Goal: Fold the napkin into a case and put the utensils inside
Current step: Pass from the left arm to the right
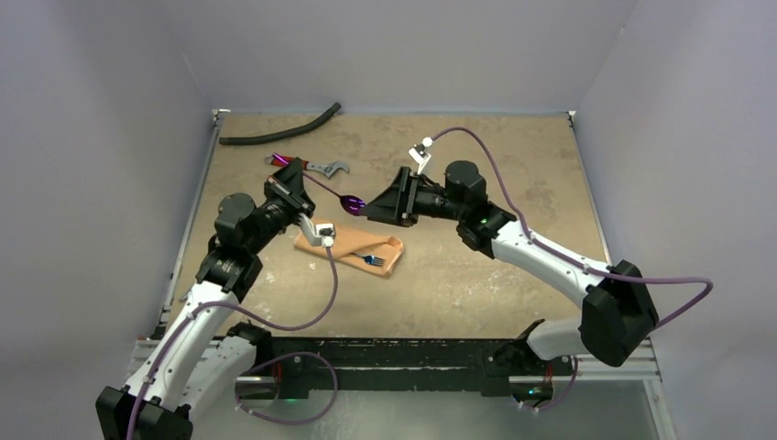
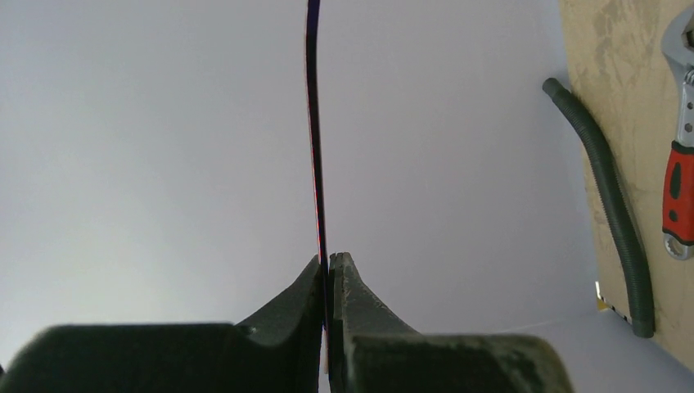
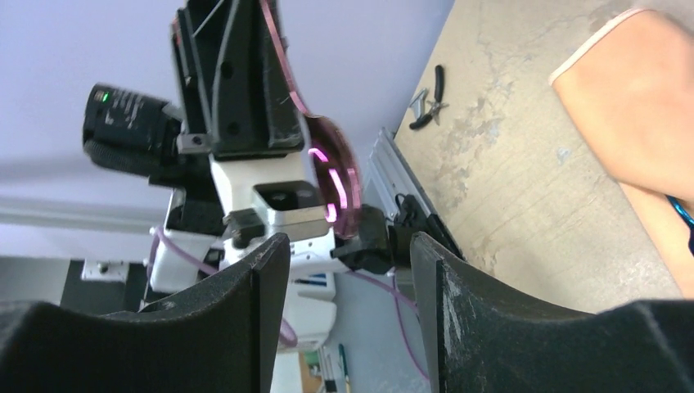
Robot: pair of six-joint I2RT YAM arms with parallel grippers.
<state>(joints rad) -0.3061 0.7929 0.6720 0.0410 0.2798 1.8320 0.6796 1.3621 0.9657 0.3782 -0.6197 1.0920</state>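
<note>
The peach-orange napkin [image 1: 353, 247] lies folded into a narrow case at the table's middle, with the blue fork [image 1: 374, 260] on its right end. My left gripper [image 1: 298, 181] is shut on the handle of the purple spoon [image 1: 352, 203] and holds it in the air. In the left wrist view the handle [image 2: 313, 123] stands edge-on between the closed fingers of that gripper [image 2: 329, 259]. My right gripper [image 1: 370, 210] is open, just right of the spoon's bowl. In the right wrist view the bowl [image 3: 334, 173] hangs ahead of that gripper's spread jaws [image 3: 348, 244]; the napkin [image 3: 642, 106] and fork tip [image 3: 681, 214] show at right.
A red-handled wrench [image 1: 316, 166] lies behind the spoon, and a curved black hose [image 1: 279, 130] lies at the back left corner; both show in the left wrist view, the wrench [image 2: 679, 176] and the hose [image 2: 612, 209]. A small black tool [image 3: 430, 98] lies near the table's edge.
</note>
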